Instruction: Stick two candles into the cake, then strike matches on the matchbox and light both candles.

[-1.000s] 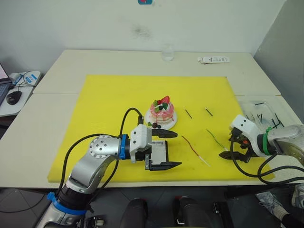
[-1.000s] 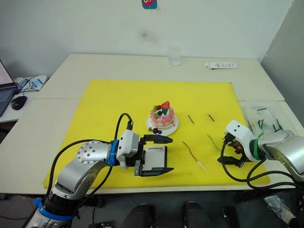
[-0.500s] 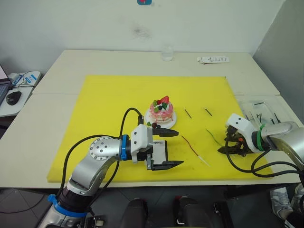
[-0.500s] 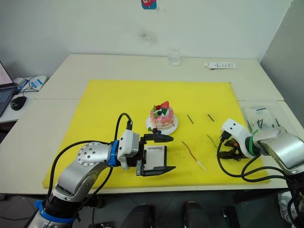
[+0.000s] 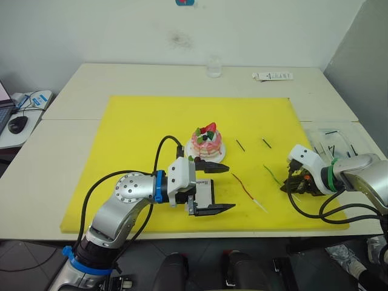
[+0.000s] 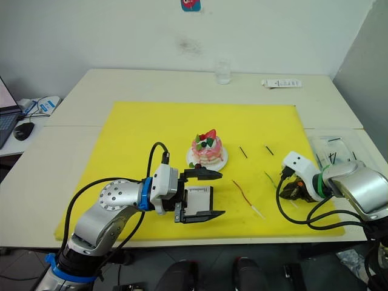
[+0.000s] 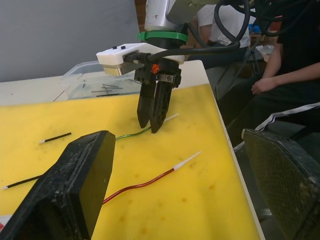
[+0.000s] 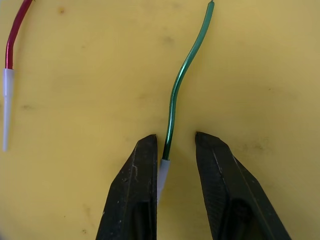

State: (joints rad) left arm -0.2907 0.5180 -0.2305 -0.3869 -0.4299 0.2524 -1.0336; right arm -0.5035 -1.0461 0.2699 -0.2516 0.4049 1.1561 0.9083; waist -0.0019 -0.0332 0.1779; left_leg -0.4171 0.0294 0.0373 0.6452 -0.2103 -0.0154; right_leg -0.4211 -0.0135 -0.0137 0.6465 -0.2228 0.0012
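**Right pincer straddles the green candle; left pincer spread above the matchbox**

Your right pincer [image 8: 175,150] is down on the yellow mat [image 5: 139,127], fingers apart, with the pale bare end of the green candle [image 8: 176,95] lying between them. That pale end touches one finger [image 8: 142,170]; the other finger stands just clear of it, so the candle is bracketed but not clamped. The candle lies flat on the mat and runs away from the pincer toward the cake [image 5: 206,142].

The dark red candle [image 5: 244,185] lies flat on the mat too, near the green one and between your two pincers, with its pale end pointing toward the bench's near edge.

Your left pincer [image 5: 217,188] is wide apart. The white matchbox [image 5: 205,193] lies on the mat beneath it, just in front of the cake; neither finger touches the box.

The cake sits on its small white plate near the middle of the mat, with no candle in it. Two matches [image 5: 240,145] lie on the mat to the right of the cake, well apart from both pincers.
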